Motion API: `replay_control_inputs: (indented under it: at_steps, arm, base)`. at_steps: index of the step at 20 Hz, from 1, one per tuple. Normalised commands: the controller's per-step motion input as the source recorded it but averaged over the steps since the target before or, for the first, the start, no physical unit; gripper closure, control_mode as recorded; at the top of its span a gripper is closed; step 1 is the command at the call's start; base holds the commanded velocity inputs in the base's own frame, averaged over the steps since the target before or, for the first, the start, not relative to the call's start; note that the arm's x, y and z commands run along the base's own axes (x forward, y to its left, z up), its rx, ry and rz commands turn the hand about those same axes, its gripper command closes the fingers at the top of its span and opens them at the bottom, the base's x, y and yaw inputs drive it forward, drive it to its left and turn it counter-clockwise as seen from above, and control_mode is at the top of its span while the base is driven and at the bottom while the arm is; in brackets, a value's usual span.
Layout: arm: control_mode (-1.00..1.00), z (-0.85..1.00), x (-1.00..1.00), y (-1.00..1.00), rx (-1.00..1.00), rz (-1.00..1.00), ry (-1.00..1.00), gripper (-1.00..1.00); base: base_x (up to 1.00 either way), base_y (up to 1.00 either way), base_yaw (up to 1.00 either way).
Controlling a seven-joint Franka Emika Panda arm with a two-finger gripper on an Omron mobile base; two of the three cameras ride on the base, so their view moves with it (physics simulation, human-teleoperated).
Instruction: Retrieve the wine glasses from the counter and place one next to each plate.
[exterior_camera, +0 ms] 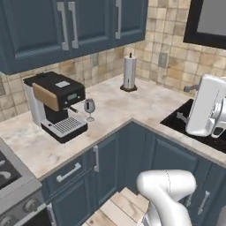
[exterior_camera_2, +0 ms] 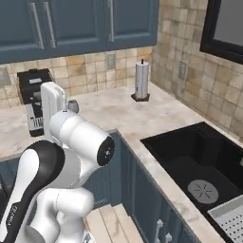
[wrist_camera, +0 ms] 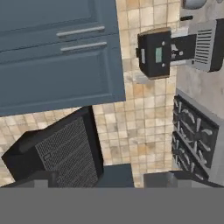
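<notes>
Your pincer stands wide open, holding nothing. One wine glass (exterior_camera: 89,108) stands near the counter's (exterior_camera: 110,106) front edge, just beside the coffee machine (exterior_camera: 55,103); approach its bowl level, clear of the machine.

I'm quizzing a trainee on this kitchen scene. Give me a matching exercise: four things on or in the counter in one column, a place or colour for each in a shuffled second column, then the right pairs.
Things:
1. wine glass
2. coffee machine
3. paper towel holder
4. sink

Descriptions:
A. black basin sunk into the counter
B. upright near the tiled corner
C. clear, standing just right of the coffee machine's drip tray
D. black with a tan panel, below the blue wall cupboards

Pairs: 1-C, 2-D, 3-B, 4-A
</notes>
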Motion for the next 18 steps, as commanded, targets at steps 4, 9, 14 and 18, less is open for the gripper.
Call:
replay_control_inputs:
  at_steps: [4, 9, 14, 18]
  arm:
    - [1.00, 0.00, 0.00, 0.00, 0.00, 0.00, 0.00, -1.00]
    - [1.00, 0.00, 0.00, 0.00, 0.00, 0.00, 0.00, -1.00]
    - [1.00, 0.00, 0.00, 0.00, 0.00, 0.00, 0.00, -1.00]
    - [1.00, 0.00, 0.00, 0.00, 0.00, 0.00, 0.00, -1.00]
  base:
    - [0.79, -0.52, 0.60]
    - [0.25, -0.08, 0.29]
    - [-0.12, 0.22, 0.19]
    - [-0.02, 0.42, 0.28]
